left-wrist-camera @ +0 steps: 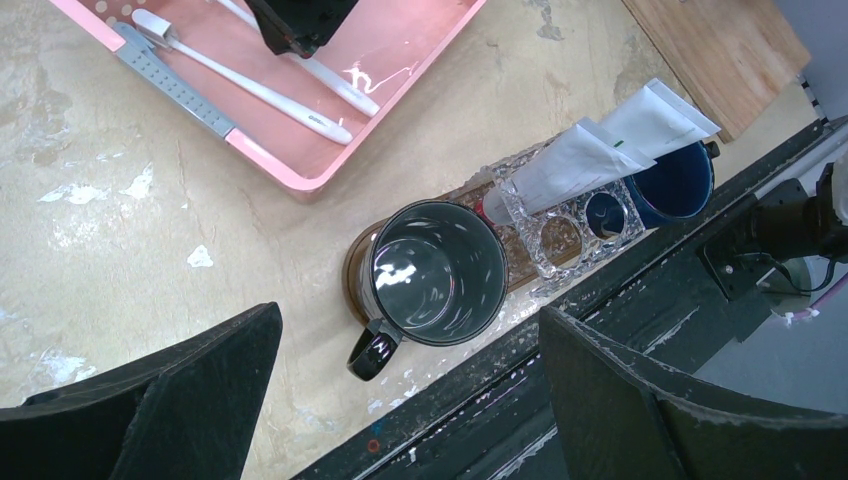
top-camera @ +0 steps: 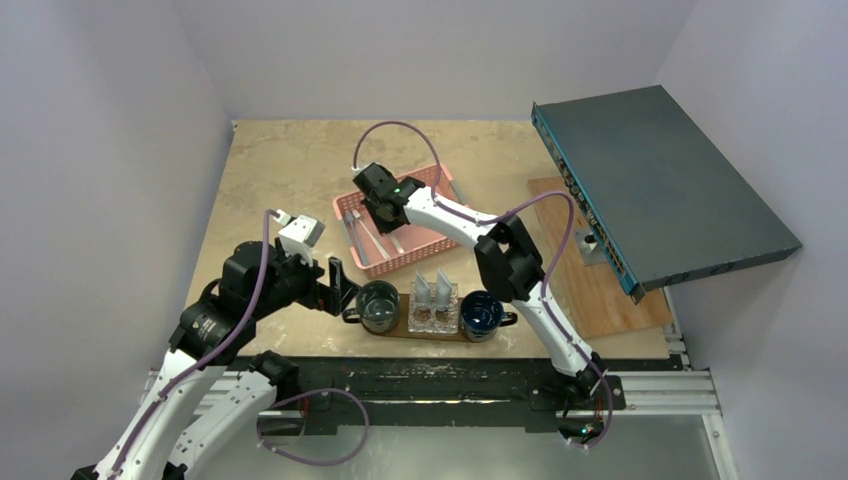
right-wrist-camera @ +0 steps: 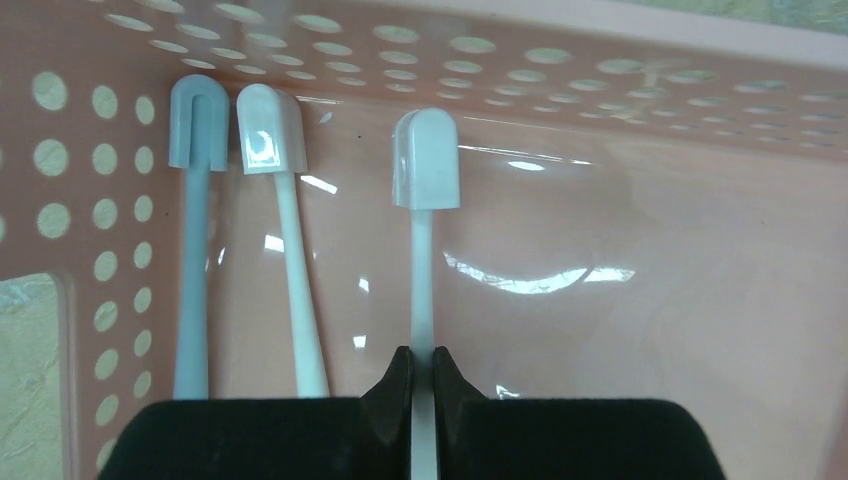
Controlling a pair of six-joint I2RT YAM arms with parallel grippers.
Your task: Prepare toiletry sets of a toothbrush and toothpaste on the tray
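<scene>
Three toothbrushes, two white and one blue-grey, lie in the pink mesh basket [top-camera: 432, 242]. My right gripper [right-wrist-camera: 422, 360] reaches down into it and is shut on the handle of the rightmost toothbrush [right-wrist-camera: 424, 240]; the other two [right-wrist-camera: 285, 250] lie to its left. Two pale toothpaste tubes [left-wrist-camera: 600, 150] stand in a clear holder [top-camera: 432, 318] on the dark brown tray [left-wrist-camera: 357, 270], between a dark grey mug [left-wrist-camera: 437, 272] and a blue mug [left-wrist-camera: 672, 180]. My left gripper [left-wrist-camera: 410, 312] hangs open above the grey mug, holding nothing.
A large dark flat device [top-camera: 650, 195] overhangs the right side above a paler wooden board [top-camera: 600, 280]. The tray sits close to the table's near edge, by the black rail [top-camera: 450, 375]. The basket stands just behind the tray.
</scene>
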